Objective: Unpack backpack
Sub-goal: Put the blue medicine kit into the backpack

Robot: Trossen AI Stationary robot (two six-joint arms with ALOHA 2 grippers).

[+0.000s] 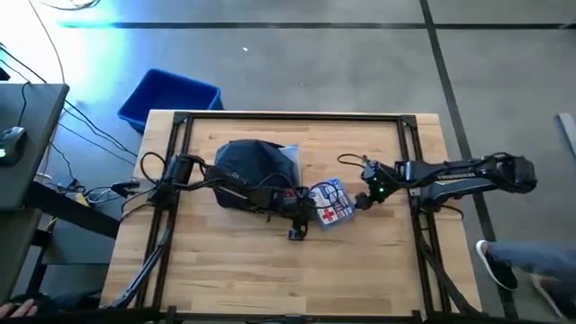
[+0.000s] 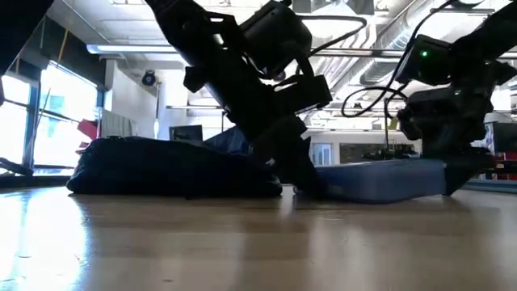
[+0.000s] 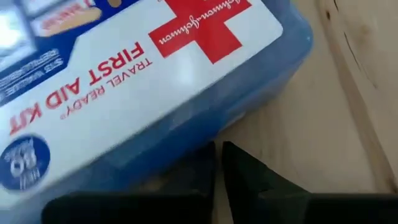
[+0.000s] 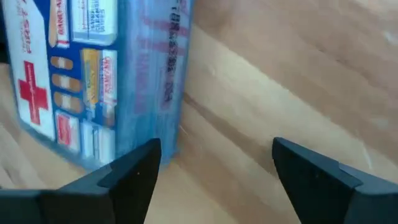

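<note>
A dark navy backpack (image 1: 256, 171) lies flat on a pale wooden table (image 1: 234, 270), toward the far side of the table from the left end effector (image 1: 299, 232) and partly under that arm, which reaches across it. In the low view the backpack (image 2: 170, 168) shows as a low dark mound resting on the table.

The left end effector sits just beside a blue first aid kit (image 1: 331, 203), at the kit's near corner. In the left wrist view its two dark fingers (image 3: 249, 180) are pressed together, clenched on nothing, with the kit (image 3: 143, 81) lying flat just beyond their tips; the white label carries a red cross and the words "First Aid Kit".

The right end effector (image 1: 364, 202) is at the opposite side of the kit, close against its edge. In the right wrist view its fingers (image 4: 134, 171) are spread wide, released; one finger is right beside the corner of the kit (image 4: 99, 81) and the other stands over bare wood. Whether that finger touches the kit is not clear.

Beyond the far left corner of the table, well apart from both end effectors, a bright blue plastic bin (image 1: 169, 97) stands on the floor.
</note>
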